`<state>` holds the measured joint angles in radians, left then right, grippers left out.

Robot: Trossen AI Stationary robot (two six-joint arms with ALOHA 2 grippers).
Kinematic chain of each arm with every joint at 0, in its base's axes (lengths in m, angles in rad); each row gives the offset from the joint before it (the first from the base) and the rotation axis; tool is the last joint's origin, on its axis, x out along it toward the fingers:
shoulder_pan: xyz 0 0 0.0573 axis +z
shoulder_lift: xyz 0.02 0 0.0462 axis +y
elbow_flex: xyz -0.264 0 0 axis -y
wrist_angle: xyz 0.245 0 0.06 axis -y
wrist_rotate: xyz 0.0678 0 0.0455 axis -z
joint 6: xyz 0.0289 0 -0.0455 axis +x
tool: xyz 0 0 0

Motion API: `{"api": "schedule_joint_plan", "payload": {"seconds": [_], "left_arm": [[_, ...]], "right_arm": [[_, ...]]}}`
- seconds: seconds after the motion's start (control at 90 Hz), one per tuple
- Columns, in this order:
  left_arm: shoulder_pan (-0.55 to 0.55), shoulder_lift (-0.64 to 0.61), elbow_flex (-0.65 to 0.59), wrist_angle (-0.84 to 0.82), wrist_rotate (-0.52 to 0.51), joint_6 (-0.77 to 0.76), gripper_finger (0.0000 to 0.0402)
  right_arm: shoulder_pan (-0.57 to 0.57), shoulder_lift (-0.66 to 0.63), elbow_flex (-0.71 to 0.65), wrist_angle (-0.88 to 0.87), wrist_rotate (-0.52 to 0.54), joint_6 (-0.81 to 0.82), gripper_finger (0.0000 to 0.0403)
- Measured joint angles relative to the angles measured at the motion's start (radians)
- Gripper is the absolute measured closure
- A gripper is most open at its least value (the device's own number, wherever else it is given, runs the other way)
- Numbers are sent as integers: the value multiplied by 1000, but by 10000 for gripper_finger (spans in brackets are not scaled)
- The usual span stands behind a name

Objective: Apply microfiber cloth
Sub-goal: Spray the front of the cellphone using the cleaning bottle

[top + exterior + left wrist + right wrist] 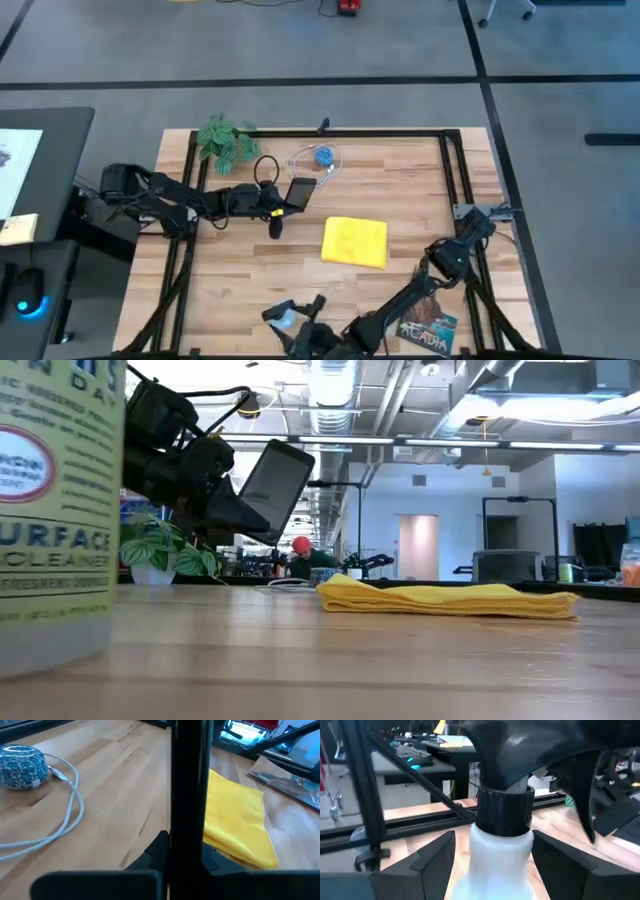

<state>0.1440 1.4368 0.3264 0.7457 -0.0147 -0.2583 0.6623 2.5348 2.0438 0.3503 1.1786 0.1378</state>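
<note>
From above, the bright yellow folded microfiber cloth (pixel 355 242) lies flat near the middle of the pale wooden table (pixel 230 290). Just beside it, toward the potted green plant (pixel 224 138), the left gripper (pixel 287 196) clamps a black slab smartphone (pixel 300 192). The right gripper (pixel 300 322) sits at the table's near edge, well apart from the cloth, its fingers open around a white spray bottle (pixel 284 317).

At table height, the phone (pixel 272 482) hangs tilted above the wood beside the cloth (pixel 445 600), with the cleaner bottle's label (pixel 55 510) close up.

The left wrist camera shows the phone (pixel 189 795) edge-on between its fingers, the cloth (pixel 240 822) beyond.

The right wrist camera shows the bottle's black collar (pixel 504 812) between its fingers.
</note>
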Motion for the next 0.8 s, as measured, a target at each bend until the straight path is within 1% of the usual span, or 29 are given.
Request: {"api": "schedule_joint_plan", "payload": {"seconds": [0.133,0.211,0.3,0.411,0.522,0.567,0.611,0.744,0.8], "left_arm": [[0,0,0,-1,6,4,388],[0,0,0,-1,6,4,388],[0,0,0,-1,7,4,388],[0,0,0,-3,6,3,388],[0,0,0,-9,15,-2,388],[0,0,0,-9,25,-13,388],[-3,0,0,-8,36,-24,388],[-34,0,0,7,38,-40,388],[-50,0,0,22,38,-41,388]], "right_arm": [[-22,9,11,-1,8,6,159],[-31,8,12,4,10,18,167],[-30,7,12,1,9,19,196],[-17,5,12,0,9,19,259],[4,-2,12,-23,-1,14,260],[14,-17,12,-88,-10,33,260],[22,-43,12,-199,-36,86,260],[34,-155,12,-672,-182,362,260],[42,-190,12,-844,-209,435,260]]}}
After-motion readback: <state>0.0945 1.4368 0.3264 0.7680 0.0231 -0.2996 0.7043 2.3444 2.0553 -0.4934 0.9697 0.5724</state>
